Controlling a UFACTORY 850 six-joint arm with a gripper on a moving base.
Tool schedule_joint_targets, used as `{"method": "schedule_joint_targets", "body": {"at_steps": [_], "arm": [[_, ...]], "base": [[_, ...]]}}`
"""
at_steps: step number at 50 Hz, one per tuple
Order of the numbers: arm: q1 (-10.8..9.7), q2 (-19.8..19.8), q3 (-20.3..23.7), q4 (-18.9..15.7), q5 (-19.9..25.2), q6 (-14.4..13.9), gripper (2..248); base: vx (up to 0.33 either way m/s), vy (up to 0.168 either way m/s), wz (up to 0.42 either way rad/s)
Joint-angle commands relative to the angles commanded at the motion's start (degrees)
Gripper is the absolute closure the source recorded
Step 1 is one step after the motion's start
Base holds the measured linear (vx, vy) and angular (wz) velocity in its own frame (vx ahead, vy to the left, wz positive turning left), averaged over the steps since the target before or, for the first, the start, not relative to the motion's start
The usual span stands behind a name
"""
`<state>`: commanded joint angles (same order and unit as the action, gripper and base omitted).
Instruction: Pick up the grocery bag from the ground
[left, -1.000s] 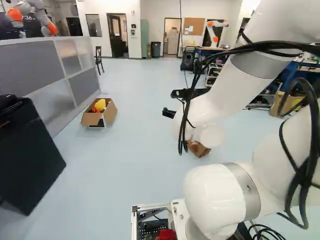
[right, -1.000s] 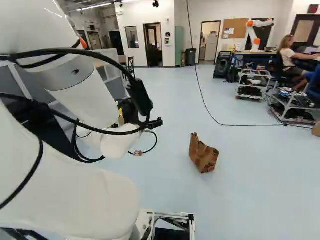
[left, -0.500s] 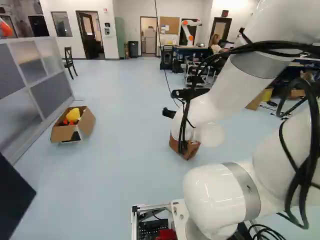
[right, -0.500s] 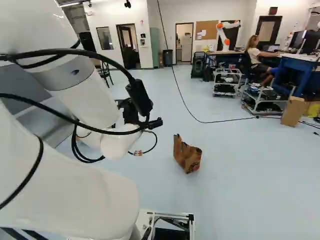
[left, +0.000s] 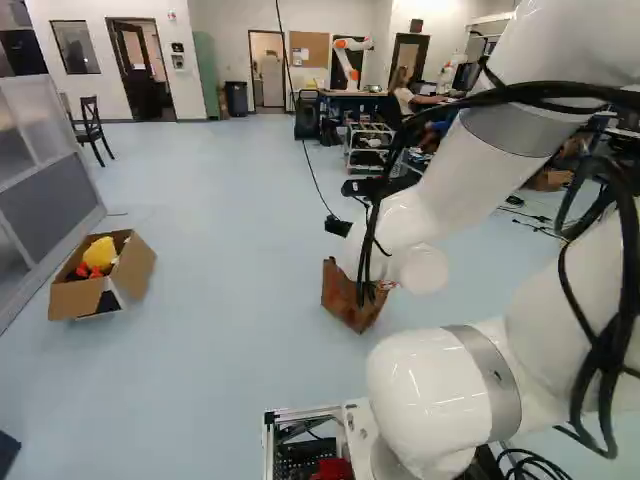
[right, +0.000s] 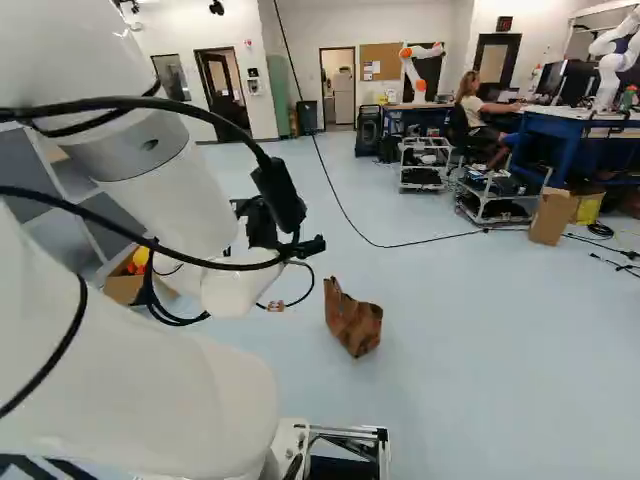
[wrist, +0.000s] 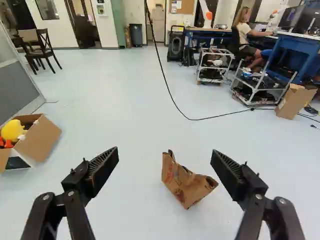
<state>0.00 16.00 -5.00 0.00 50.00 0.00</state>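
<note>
In the left base view, part of my gripper (left: 338, 226) shows as a black tip beyond the white wrist. The wrist view shows the gripper (wrist: 165, 151) with its two fingers wide apart and nothing held. The brown paper grocery bag (wrist: 185, 185) lies on the floor ahead of the gripper, crumpled and tilted, and appears between the open fingers at a distance. In the right base view the bag (right: 353, 320) is fully visible, right of the wrist. The wrist and cables partly cover it in the left base view.
A cardboard box (left: 105, 275) with yellow and red things stands by a grey partition (left: 50, 190). A black cable (right: 430, 243) crosses the floor beyond the bag. Farther off are wheeled carts (right: 425, 165), another cardboard box (right: 550, 216) and another robot (right: 415, 72) on a table.
The base has moved, turning right, so the bag, box and room have slid leftward in both base views. The arm keeps its pose against its lowest joint.
</note>
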Motion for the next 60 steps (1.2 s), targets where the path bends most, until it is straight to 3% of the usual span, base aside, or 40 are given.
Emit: {"method": "schedule_joint_targets", "body": {"at_steps": [34, 35, 60], "arm": [[0.0, 0.0, 0.0, 0.0, 0.0, 0.0, 3], [-0.23, -1.93, -1.62, 0.0, 0.0, 0.0, 3], [-1.23, -10.65, -9.54, 0.0, -0.23, 0.0, 3]], "base": [[0.23, -0.058, -0.094], [0.228, -0.037, -0.03], [0.022, -0.003, 0.0]]}}
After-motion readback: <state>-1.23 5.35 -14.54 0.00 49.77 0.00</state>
